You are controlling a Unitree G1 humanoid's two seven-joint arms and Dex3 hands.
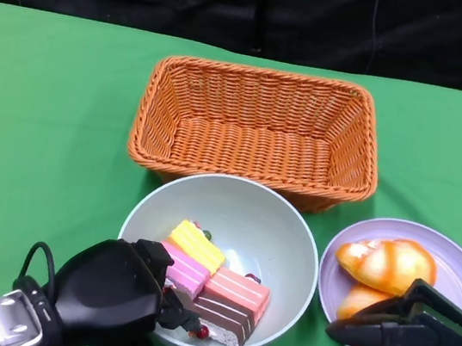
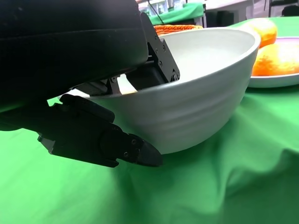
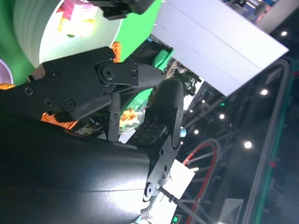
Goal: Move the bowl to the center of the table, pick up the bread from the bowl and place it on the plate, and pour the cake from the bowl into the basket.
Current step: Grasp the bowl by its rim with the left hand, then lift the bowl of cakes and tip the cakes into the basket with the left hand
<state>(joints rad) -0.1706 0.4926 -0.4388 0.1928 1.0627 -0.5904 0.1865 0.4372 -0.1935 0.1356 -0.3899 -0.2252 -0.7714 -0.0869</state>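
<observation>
- My left hand (image 1: 108, 294) is closing on the near rim of the bowl (image 1: 246, 219): the left wrist view shows fingers (image 2: 107, 142) under the outer wall and others hooked over the lip, so the rim is between them but not yet pinched.
- My right hand (image 1: 411, 335) holds nothing; its fingers are spread loosely and hover over the near edge of the plate (image 1: 461, 260), with the bread (image 1: 387, 264) just beyond the fingertips.
- As I judge it, the bread step is done and the pour is in hand, since two glazed orange-and-white rolls lie on the lilac plate.
- The cake (image 1: 214, 288) lies just past my left fingers, against the bowl's near wall: layered slices, one yellow-topped, others pink and brown, with a small red berry beside them.
- The bowl is pale grey-green, smooth and deep. It rests on the green table (image 1: 49, 111), its far rim nearly touching the basket (image 1: 259, 129).
- Next I would close this rim grip, lift the bowl and tip it away from my fingers, over the basket's near wall. The slices are loose and may slide out together.
</observation>
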